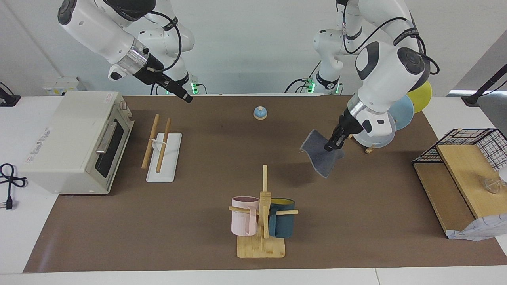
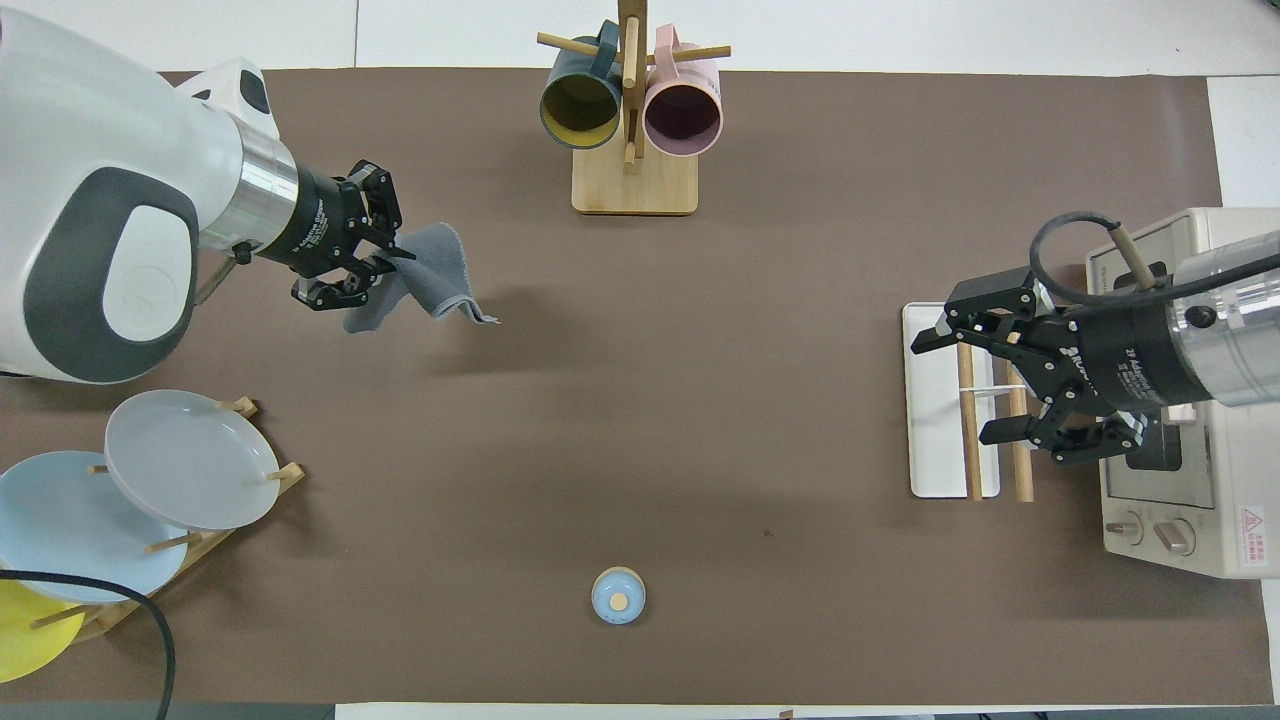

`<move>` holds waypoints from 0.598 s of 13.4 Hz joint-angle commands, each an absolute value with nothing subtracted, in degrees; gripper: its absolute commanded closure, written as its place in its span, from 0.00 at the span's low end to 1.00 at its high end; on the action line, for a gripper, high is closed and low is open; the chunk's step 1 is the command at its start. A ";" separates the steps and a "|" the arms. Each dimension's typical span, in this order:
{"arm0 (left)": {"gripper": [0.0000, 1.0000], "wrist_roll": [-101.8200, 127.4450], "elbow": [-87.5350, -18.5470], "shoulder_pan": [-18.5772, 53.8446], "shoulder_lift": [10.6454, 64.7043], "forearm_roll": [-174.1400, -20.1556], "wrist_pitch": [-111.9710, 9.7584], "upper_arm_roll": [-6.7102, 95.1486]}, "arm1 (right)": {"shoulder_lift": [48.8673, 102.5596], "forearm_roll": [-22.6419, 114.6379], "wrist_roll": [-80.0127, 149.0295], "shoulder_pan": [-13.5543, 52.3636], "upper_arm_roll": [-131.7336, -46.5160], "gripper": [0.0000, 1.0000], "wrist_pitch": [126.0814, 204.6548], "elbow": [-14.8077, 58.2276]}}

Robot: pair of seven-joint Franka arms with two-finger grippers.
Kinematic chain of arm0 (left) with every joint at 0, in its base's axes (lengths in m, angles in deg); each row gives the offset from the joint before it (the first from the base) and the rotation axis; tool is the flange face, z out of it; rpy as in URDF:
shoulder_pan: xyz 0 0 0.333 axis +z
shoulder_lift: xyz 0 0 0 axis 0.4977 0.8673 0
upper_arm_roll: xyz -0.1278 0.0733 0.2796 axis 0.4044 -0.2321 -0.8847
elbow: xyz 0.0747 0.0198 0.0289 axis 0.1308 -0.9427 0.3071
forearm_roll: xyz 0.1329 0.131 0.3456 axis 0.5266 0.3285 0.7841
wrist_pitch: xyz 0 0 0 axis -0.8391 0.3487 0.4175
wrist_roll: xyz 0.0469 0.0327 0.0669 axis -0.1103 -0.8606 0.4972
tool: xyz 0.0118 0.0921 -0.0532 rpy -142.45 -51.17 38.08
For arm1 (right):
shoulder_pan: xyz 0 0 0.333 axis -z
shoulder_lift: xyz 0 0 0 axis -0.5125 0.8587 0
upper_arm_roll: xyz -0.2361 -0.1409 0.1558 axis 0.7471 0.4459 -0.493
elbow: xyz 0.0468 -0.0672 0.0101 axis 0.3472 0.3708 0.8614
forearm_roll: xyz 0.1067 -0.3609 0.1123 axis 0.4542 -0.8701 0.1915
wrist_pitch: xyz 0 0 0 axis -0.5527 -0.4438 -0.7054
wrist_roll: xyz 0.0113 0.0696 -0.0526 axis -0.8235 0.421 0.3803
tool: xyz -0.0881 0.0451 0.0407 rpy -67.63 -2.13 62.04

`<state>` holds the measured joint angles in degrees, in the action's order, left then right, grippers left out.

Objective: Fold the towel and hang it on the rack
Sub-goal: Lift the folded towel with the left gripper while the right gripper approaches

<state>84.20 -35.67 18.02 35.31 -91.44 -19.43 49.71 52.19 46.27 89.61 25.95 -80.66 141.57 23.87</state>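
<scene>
Towel point(image 1: 321, 157) is held aloft, bunched in the clenched left gripper point(image 1: 332, 145) beside the plate stand point(image 1: 370, 149). The rack point(image 1: 162, 152), rods pointing away from the robots, lies well toward the right arm's end, under the spread-fingered right gripper point(image 2: 985, 385), which is raised above it.

The grippers read 'Adaptive Gripper'; the toaster oven point(image 2: 1190, 500) bears a red warning triangle.
</scene>
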 commanded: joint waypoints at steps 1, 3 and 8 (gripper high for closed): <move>1.00 94.98 -36.48 17.81 31.84 -94.24 -18.81 51.90 | 51.14 51.06 93.55 26.26 -81.13 0.00 146.72 25.62; 1.00 101.05 -37.00 17.81 30.52 -96.09 -19.94 53.75 | 50.97 53.98 97.41 23.65 -82.09 0.00 154.25 27.20; 1.00 117.40 -38.32 17.81 28.94 -97.85 -25.39 59.64 | 51.76 60.32 111.22 15.47 -82.36 0.00 167.20 27.03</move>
